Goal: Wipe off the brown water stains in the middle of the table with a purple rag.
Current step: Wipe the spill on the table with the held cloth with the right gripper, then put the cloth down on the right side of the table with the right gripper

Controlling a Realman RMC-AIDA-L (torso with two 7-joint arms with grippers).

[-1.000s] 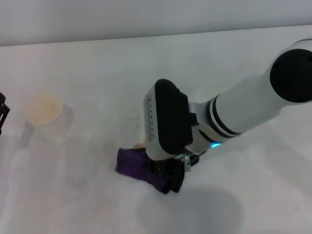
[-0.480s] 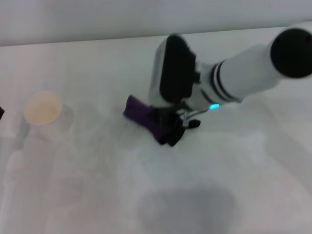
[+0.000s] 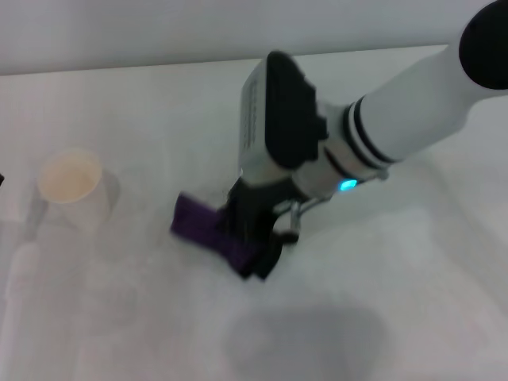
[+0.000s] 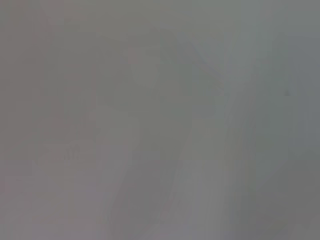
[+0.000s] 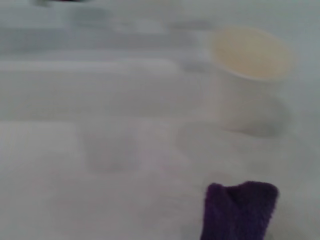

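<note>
My right gripper (image 3: 248, 242) comes down from the upper right and is shut on the purple rag (image 3: 200, 222), holding it over the white table (image 3: 381, 302) near the middle. In the right wrist view the rag (image 5: 241, 210) shows as a dark purple end over the tabletop. No brown water stains show on the bare surface around the rag; the spot under the rag and the gripper is hidden. Only a dark sliver of my left gripper (image 3: 1, 181) shows at the left edge, and the left wrist view is a plain grey blur.
A pale paper cup (image 3: 71, 189) stands upright to the left of the rag, and also appears in the right wrist view (image 5: 249, 55). The table's far edge (image 3: 159, 67) runs along the top against a light wall.
The right gripper lifted the rag and moved it to the left. A tan patch seen beside the rag one second ago no longer shows.
</note>
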